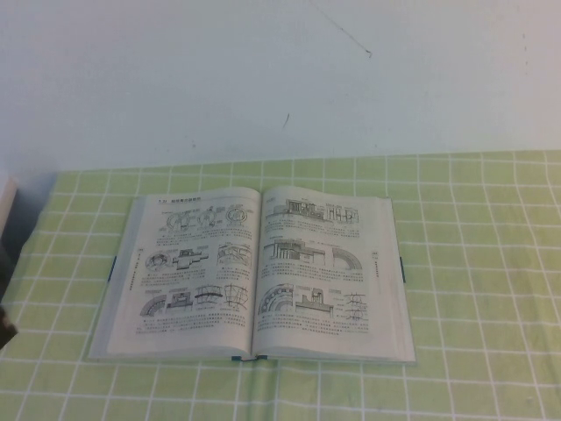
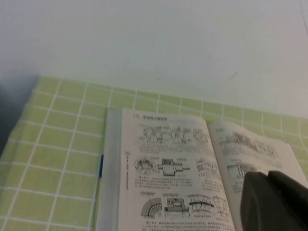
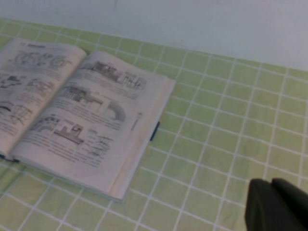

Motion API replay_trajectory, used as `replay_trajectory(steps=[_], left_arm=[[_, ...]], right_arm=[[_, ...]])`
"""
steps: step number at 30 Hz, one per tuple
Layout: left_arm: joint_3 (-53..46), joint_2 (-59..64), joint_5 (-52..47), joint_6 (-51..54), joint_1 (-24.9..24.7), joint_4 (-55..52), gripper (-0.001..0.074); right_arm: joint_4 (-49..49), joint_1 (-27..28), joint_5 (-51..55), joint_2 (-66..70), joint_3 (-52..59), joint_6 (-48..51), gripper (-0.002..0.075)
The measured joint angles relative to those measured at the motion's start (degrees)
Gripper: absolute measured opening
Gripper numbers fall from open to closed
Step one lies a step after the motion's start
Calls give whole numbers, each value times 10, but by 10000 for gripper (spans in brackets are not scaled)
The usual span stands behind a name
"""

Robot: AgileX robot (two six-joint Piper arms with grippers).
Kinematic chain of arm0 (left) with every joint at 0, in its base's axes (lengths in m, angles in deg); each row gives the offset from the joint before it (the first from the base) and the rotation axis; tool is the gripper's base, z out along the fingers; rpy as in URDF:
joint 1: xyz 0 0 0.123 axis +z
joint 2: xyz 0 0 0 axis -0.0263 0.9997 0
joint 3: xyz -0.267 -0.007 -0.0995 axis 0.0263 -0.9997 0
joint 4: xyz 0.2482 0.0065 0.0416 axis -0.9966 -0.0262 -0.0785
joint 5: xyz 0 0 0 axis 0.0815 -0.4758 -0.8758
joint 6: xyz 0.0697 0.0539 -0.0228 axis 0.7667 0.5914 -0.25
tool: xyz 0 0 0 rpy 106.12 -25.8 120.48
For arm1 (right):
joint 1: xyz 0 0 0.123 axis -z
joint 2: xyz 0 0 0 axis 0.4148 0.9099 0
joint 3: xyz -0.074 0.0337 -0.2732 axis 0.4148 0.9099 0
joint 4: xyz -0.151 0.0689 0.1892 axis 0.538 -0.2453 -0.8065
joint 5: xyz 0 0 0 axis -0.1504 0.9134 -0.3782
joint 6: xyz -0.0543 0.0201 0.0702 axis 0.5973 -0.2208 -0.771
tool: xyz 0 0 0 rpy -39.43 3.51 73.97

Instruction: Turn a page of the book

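The book (image 1: 254,274) was found lying open on the counter (image 1: 473,263), spine running 12-to-6. The right pincer (image 3: 276,204) was placed at 4 o'clock of the page (image 1: 320,267), and the left pincer (image 2: 272,202) at 8 o'clock of the book; the opening of neither could be told, and nothing was seen held.

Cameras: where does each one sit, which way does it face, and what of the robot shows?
High view: raised on the robot's side, angled down at the open book on the checked tablecloth; a bit of the left arm visible at the left edge.
Left wrist view: raised in front of the book's left page; left gripper intrudes as a dark shape.
Right wrist view: off the book's right side; right gripper at the corner.
All share the book.
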Motion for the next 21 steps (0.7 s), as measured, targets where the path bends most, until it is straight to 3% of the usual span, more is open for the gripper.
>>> replay_trajectory(steps=[5, 13, 21], left_arm=[[18, 118, 12, 69, -8, 64, -4], [39, 263, 104, 86, -80, 79, -4], [57, 423, 161, 87, -108, 99, -4]], right_arm=[[-66, 0, -19, 73, -8, 97, -3], [-143, 0, -53, 191, -14, 163, -3], [-180, -2, 27, 399, -77, 244, -3]])
